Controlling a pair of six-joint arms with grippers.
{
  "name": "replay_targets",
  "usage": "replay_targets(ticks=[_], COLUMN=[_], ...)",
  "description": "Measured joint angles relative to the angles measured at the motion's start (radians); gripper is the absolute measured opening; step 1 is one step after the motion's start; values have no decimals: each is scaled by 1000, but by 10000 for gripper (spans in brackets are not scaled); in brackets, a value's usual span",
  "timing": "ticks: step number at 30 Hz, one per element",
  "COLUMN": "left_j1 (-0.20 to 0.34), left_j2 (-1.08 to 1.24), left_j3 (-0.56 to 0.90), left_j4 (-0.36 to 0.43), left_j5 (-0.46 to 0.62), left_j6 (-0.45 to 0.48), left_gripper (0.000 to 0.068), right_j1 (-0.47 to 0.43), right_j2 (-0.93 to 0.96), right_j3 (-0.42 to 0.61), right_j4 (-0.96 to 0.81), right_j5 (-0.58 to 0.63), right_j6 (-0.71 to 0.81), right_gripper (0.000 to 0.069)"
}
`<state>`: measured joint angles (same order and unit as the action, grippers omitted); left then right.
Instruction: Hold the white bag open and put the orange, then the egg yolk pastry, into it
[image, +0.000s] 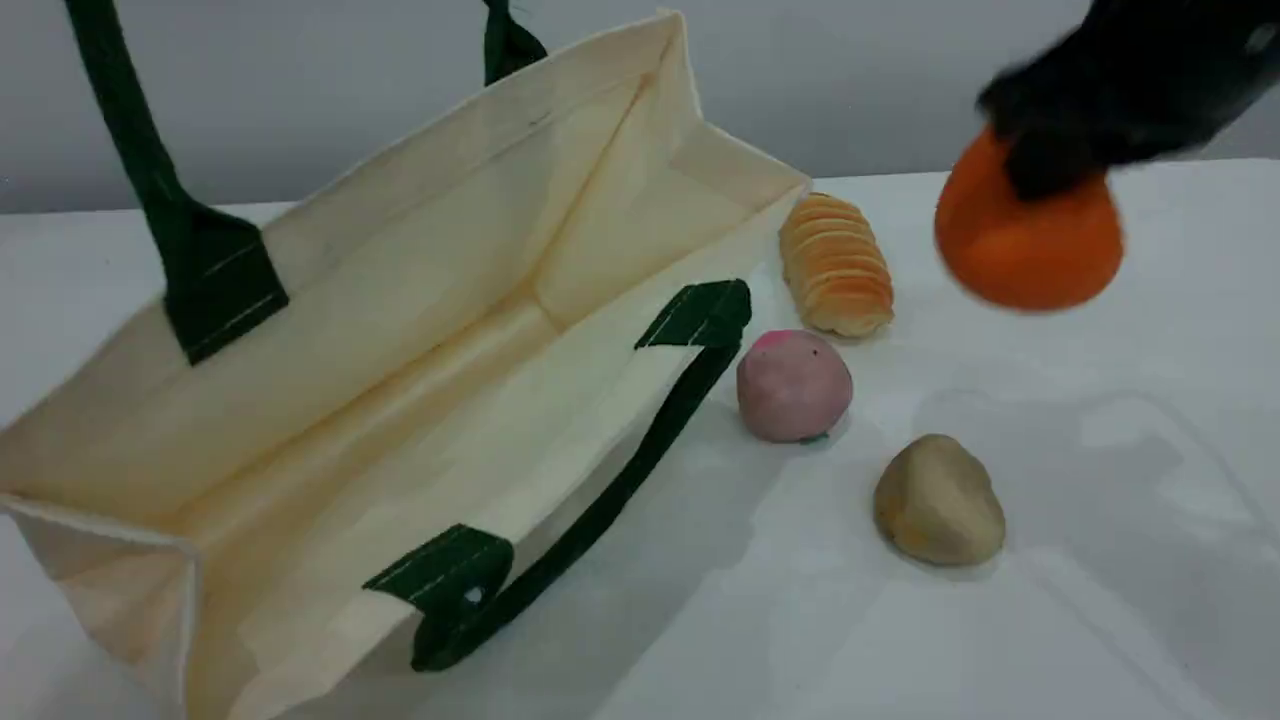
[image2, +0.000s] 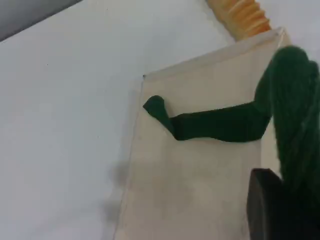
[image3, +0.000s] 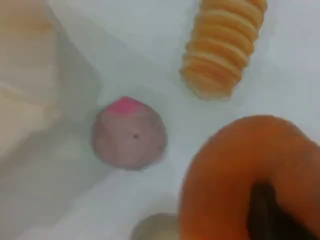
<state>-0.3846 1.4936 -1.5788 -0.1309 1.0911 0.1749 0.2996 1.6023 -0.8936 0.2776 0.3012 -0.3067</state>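
Right end effector grasps orange aloft, left end effector clenches white bag strap; orange and egg yolk pastry both unbagged.

Your right gripper, a dark, motion-blurred shape at the scene view's upper right, hangs in mid-air with its fingers clamped on the orange. Your left gripper, one fingertip showing, is closed on the green handle.

camera placement

scene view: set back, looking down aslant across the table. left wrist view: close, down onto the white bag. right wrist view: close above the orange. all three share the bread loaf.
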Motion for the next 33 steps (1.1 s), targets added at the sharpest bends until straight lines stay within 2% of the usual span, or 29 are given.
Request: replay_targets(ticks=[5, 10, 15, 21, 33], left_j1=[0, 0, 0, 0, 0], left_j2=[0, 0, -1, -11, -14], left_j3=[0, 0, 0, 0, 0], left_j4=[-3, -32, -113, -112, -104], left_j5=[1, 1, 0, -3, -4], left_j6=[1, 14, 65, 65, 64], left_gripper=[68, 68, 68, 68, 68], right_j1=[15, 123, 275, 429, 590], right_j2=[-177, -300, -279, -189, -35], right_j3=[0, 0, -1, -1, -1], right_j4=[119, 268, 335, 359, 491], right_j5=[162, 208, 116, 25, -251], right_j6=[-25, -117, -127, -110, -113], right_gripper=[25, 25, 25, 25, 25])
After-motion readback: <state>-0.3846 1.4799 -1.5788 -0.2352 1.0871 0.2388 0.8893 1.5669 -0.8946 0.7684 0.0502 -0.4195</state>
